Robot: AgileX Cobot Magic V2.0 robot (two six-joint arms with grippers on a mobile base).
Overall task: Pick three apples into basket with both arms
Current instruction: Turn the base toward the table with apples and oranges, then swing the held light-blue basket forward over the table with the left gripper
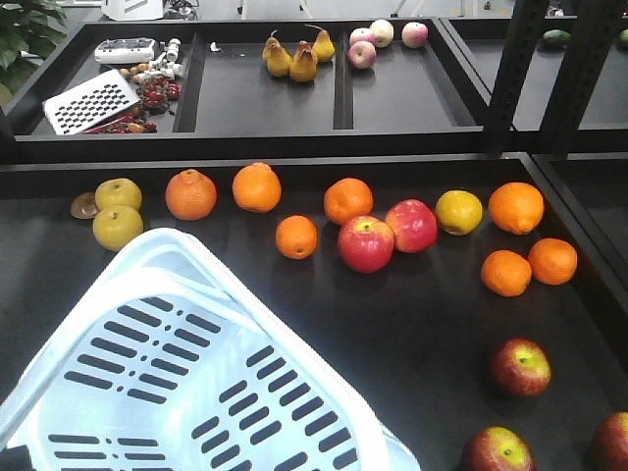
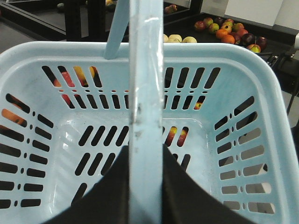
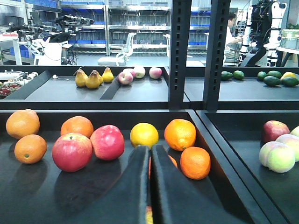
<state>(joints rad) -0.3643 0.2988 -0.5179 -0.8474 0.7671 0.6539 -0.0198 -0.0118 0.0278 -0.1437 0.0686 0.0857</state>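
The left tool grips the handle of the basket, which is cropped at 7 o'clock. The right tool is narrow, nearly closed. Three apples lie on the table at 5 o'clock, two cut off.

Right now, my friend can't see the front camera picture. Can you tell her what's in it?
A pale blue basket, empty, fills the lower left of a black tray. Oranges and two bright red apples lie across the middle, and three dark red apples sit at the lower right, two cut off by the edges.
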